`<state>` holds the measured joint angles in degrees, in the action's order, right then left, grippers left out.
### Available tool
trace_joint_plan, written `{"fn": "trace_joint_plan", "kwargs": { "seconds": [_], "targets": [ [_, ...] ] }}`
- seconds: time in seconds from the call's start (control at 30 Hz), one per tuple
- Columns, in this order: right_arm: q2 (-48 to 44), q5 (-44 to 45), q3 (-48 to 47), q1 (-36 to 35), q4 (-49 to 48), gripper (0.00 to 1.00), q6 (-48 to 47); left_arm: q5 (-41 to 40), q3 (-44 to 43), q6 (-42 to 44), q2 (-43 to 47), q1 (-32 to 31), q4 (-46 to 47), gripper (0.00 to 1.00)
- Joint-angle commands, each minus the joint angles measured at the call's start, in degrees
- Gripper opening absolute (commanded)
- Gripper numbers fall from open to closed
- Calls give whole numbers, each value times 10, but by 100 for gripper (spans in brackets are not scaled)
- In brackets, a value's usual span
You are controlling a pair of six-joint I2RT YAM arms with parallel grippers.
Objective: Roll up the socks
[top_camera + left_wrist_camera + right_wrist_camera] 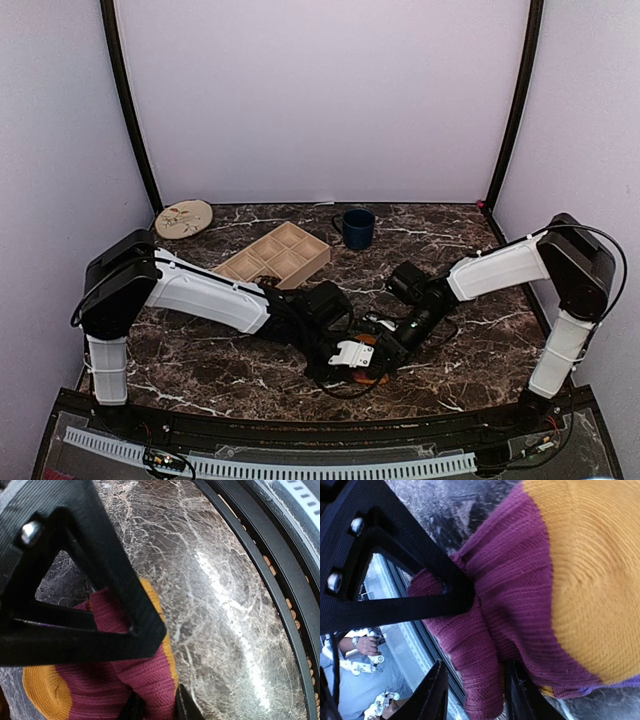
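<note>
The maroon and orange sock (145,685) lay bunched on the marble worktop (200,350), nearer the arms than the tan compartment tray (312,266) and a little to that tray's right, where both arms met. The left gripper (152,670) was clenched on the sock's maroon fabric, pinched between its black fingers, with an orange patch just beside them. The right gripper (470,645) had its fingers set apart around a thick fold of the same sock; whether it pressed on that fold or sat loose could not be told. A dark blue mug (355,228) stood just right of the tray's far corner, and a patterned plate (184,218) lay to the tray's left, well apart from the sock.
</note>
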<state>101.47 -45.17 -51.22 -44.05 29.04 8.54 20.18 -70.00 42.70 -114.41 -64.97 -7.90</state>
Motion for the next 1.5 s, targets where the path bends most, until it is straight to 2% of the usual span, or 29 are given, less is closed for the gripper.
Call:
{"fn": "trace_joint_plan", "kwargs": {
  "seconds": [0.0, 0.23, 0.57, 0.87, 1.1, 1.47],
  "targets": [
    [-24, 59, 3, 7, 3, 38, 11, 38, -33, -46, -30, 16, -89, 21],
    [-56, 121, 2, 12, -15, 40, 43, 109, -77, -98, -59, 57, -145, 21],
    [-97, 196, 29, 28, -60, 45, 94, 185, -104, -141, -89, 85, -176, 22],
    [-200, 311, 81, 27, -102, 45, 111, 247, -124, -174, -119, 103, -208, 22],
    [-269, 407, 120, -35, -144, 44, 102, 294, -141, -208, -152, 128, -246, 22],
    [-308, 518, 154, -157, -173, 43, 57, 324, -157, -222, -185, 150, -273, 22]
  ]
}}
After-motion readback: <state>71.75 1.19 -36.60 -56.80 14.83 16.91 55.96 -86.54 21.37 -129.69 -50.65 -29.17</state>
